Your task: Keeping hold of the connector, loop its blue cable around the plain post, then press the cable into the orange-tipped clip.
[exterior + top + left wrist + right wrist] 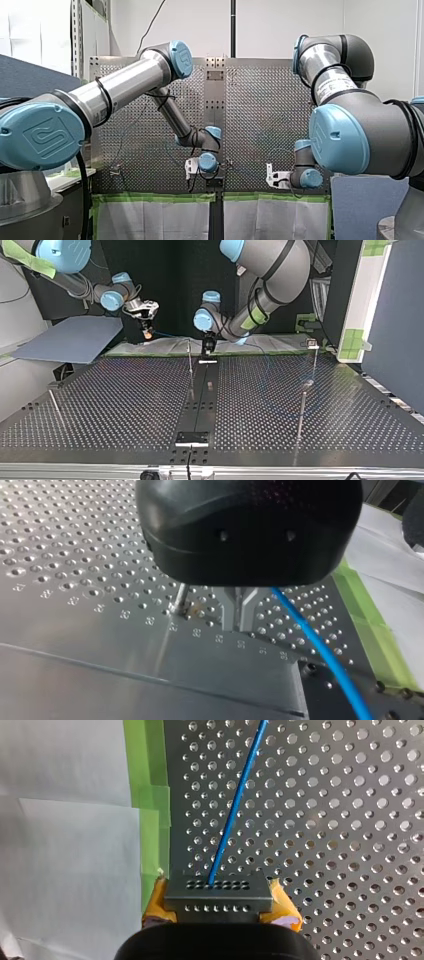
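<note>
- right tool (218,906) is clamping the connector (218,892) between its yellow pads (156,904), jaws closed on its two ends
- blue cable (235,805) is leaving the connector's front face and running straight ahead of the tool, long axis roughly in line with it, out over the perforated worktop (350,820)
- this tool is hanging at the worktop's edge, over the green tape (150,795) and white sheet (65,845); in the top view it's sitting at the far edge, left of centre, raised off the surface
- left tool (240,611) is standing low over the worktop with its metal fingers (231,611) pressed together; nothing is showing between them, and the cable is passing just beside them, not in them as far as I can judge
- plain post (181,596) is rising just beside those fingers, on the side away from the cable, so the left arm is sitting much nearer to it than the right
- what the move is turning on: from the connector, the post is lying toward the top view's right and the cable is heading that way too; I'm reading the loop as not yet made, with the right tool needing to carry the connector round the post without letting go
- orange-tipped clip: I'm not managing to pick it out, the other posts' tips are too small to read
</note>
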### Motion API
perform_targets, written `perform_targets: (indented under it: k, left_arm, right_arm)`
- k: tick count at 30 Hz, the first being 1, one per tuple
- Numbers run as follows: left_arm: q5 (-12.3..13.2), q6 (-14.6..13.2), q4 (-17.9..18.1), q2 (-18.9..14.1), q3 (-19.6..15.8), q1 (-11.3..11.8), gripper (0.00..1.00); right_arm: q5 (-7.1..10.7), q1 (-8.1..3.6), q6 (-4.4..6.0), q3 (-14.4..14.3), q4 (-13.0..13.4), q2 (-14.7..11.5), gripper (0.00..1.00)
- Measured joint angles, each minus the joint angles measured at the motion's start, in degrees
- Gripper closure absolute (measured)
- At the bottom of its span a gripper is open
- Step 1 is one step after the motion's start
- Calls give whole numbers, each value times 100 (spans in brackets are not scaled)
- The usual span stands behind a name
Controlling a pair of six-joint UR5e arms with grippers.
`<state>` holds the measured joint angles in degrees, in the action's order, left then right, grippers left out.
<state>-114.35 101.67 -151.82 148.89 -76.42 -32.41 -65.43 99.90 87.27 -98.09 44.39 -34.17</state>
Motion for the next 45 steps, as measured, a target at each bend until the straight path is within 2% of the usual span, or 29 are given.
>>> perform_targets:
  k: [11, 17, 23, 31, 32, 33, 35, 36, 37, 38, 39, 40, 42, 44, 45]
  left_arm:
    - [99, 1, -97, -1, 110, 104, 99]
    - [82, 2, -71, -2, 58, 30, 99]
    - [82, 2, -70, -1, 58, 34, 99]
    - [82, 1, -70, -1, 59, 35, 99]
    - [82, 2, -70, -2, 58, 35, 88]
    - [82, 2, -70, -2, 58, 34, 88]
    - [82, 2, -70, -1, 58, 34, 55]
    - [82, 2, -70, -2, 59, 34, 55]
    - [82, 2, -70, -2, 58, 34, 33]
    - [82, 2, -70, -1, 58, 34, 21]
    - [82, 2, -70, -1, 59, 34, 21]
    - [82, 2, -70, -1, 58, 34, 9]
    - [82, 2, -70, -2, 59, 34, 9]
    - [82, 2, -70, -1, 59, 34, 0]
    - [82, 2, -70, -2, 58, 34, 0]
  right_arm:
    - [2, -34, 3, 253, -120, 1, 100]
    - [1, -67, -24, 319, -97, 4, 100]
    - [33, -71, -74, 354, -16, 2, 100]
    - [112, -59, -213, 397, 25, 0, 100]
    - [124, -58, -220, 402, 28, 1, 100]
    - [137, -57, -224, 409, 29, 1, 100]
    - [161, -56, -231, 430, 23, 1, 100]
    - [171, -56, -235, 444, 19, 0, 100]
    - [176, -56, -237, 456, 17, 0, 100]
    - [180, -58, -239, 468, 17, 0, 100]
    - [184, -59, -241, 483, 18, 1, 100]
    - [185, -59, -241, 493, 21, 1, 100]
    - [187, -64, -242, 509, 28, 1, 100]
    - [187, -68, -242, 521, 32, 0, 100]
    - [187, -68, -239, 528, 34, 1, 100]
